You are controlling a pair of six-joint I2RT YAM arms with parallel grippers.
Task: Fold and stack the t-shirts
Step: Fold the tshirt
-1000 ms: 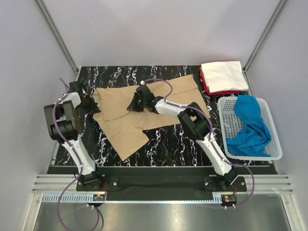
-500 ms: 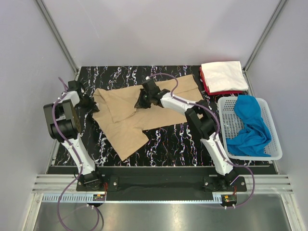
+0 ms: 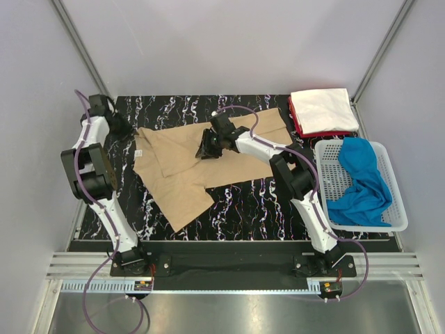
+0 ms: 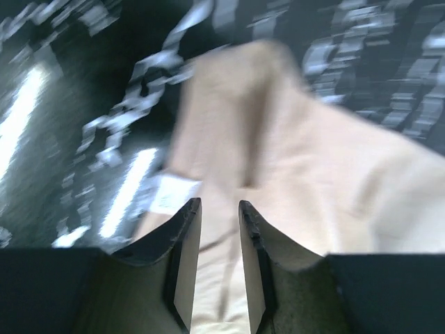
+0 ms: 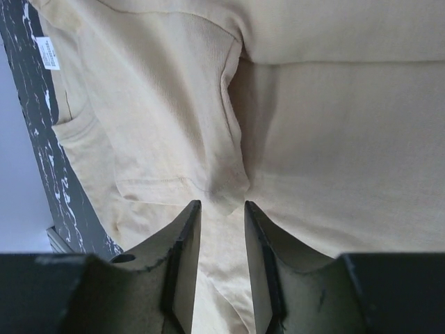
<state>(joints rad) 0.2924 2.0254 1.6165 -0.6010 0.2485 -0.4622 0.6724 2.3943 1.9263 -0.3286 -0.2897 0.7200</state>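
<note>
The tan t-shirt (image 3: 188, 163) lies partly folded on the black marbled table (image 3: 243, 202). My left gripper (image 3: 124, 127) is open just off the shirt's far left corner; in the left wrist view its jaws (image 4: 219, 203) have a gap, with tan cloth (image 4: 292, 174) below. My right gripper (image 3: 206, 149) hovers open over the shirt's middle, and a fold tip (image 5: 233, 191) lies just ahead of its jaws (image 5: 221, 203). At the far right a folded white t-shirt (image 3: 321, 108) rests on a red one (image 3: 306, 131). The blue t-shirt (image 3: 361, 181) lies crumpled in the basket.
The white mesh basket (image 3: 393, 212) stands at the table's right edge. The shirt's white label (image 5: 49, 52) shows near its left hem (image 3: 139, 153). Grey walls and metal posts enclose the table on three sides.
Both grippers opened and let go of the tan shirt. The left arm drew back towards the far left corner. The right gripper shifted slightly right over the shirt.
</note>
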